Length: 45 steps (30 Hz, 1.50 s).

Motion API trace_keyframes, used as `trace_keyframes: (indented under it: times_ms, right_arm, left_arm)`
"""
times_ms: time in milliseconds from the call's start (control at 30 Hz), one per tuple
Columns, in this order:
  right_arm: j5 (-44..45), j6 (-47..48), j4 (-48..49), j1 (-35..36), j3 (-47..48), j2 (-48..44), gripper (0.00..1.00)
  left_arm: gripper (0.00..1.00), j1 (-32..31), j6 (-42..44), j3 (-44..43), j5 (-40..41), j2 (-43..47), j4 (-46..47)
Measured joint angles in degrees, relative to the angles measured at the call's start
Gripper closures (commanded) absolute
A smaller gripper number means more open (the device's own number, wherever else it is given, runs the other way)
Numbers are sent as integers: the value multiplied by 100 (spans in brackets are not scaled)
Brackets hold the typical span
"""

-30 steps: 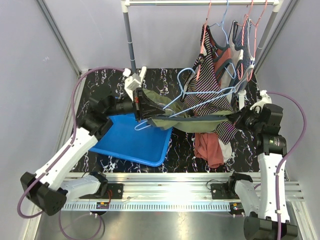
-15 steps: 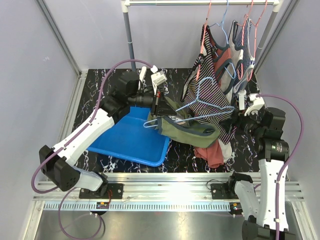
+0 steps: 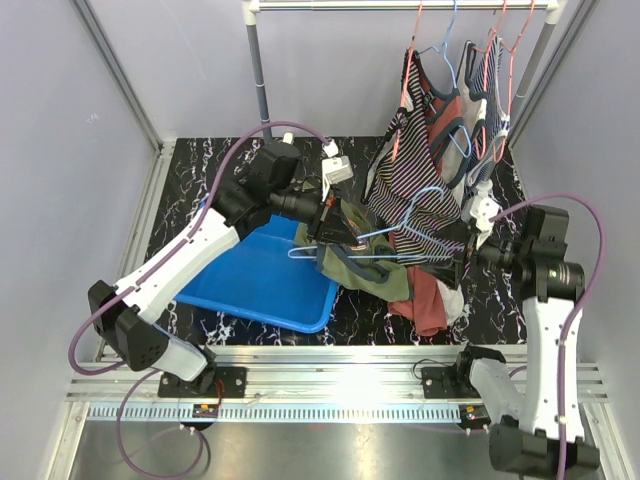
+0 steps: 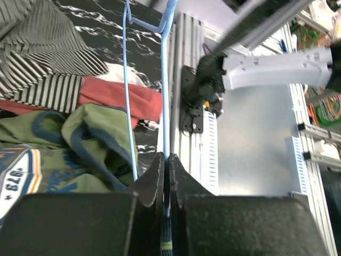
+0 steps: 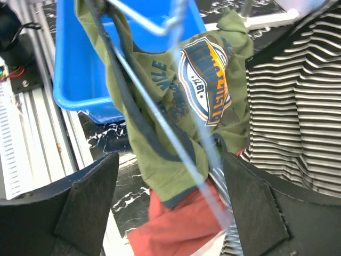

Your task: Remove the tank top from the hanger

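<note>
**A:** What is the left gripper (image 4: 167, 160) doing?

**B:** It is clenched on the light-blue wire hanger (image 4: 165, 80). The wire is pinched between its two closed fingers, and the hanger is held out above the black marbled counter (image 3: 195, 190).

**A:** And the right gripper (image 5: 170, 154)?

**B:** Released. Its fingers stand wide apart and grasp nothing. In the wrist view the hanger wire crosses in front of them.

**A:** Where is the olive-green tank top (image 3: 360, 262)?

**B:** It is bunched under the hanger, just right of the blue plastic tray (image 3: 250, 290). Its badge print faces the right wrist camera. A navy-edged strap crosses the wire, but I cannot tell whether it is looped over it.

**A:** What lies around it?

**B:** A red garment (image 3: 425, 300) sits beside its right edge. A black-and-white striped top (image 3: 410, 170) hangs just behind.
</note>
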<state>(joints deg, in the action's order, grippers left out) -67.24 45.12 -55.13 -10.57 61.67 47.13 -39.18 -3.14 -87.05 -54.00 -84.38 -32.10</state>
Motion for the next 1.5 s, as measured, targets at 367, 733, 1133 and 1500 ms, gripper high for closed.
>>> trace_keyframes:
  times_ms: [367,733,1133,1500]
  right_arm:
    - [-671,1427,-442,203,63,791,55]
    - [-861,1453,-507,304,-98,706,100]
    - [772,-1209,323,315,-46,-50,100]
    - [1370,-2175,385,315,-85,-273,100]
  left_arm:
    - [100,-138,-136,160,-256,11,254]
    - [73,-229,-557,474,-269,114,907]
    - [6,-234,-1038,1561,2994,1766,1427]
    - [20,-280,-1801,2533,4148,1996,1714]
